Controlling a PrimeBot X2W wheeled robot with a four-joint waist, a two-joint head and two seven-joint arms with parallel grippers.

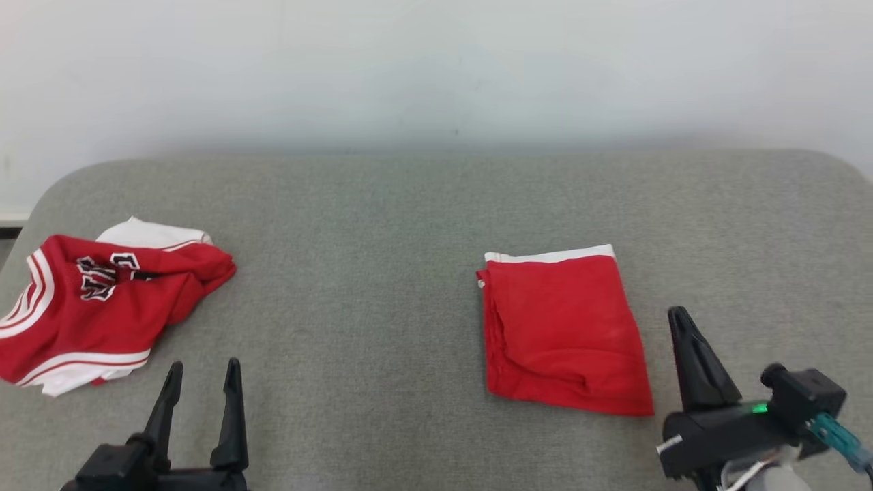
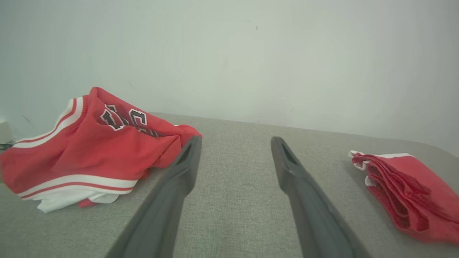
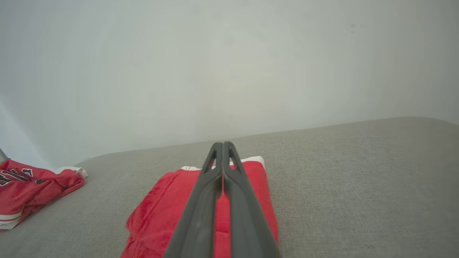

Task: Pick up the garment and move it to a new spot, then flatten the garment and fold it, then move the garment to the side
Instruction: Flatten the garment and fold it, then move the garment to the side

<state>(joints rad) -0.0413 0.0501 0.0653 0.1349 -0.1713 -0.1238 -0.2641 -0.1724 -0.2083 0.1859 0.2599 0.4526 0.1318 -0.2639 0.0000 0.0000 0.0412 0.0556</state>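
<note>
1. Black and long-fingered, your left gripper (image 1: 204,365) stands spread and empty; your right gripper (image 1: 678,315) is pinched closed on nothing.
2. Just beside the right gripper, the folded red cloth garment with a white band (image 1: 563,334) lies flat on the grey fabric surface (image 1: 382,273).
3. Your crumpled red-and-white lettered jersey (image 1: 102,307) lies far left.

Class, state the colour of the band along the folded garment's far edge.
The band is white; head view shows it best.
</note>
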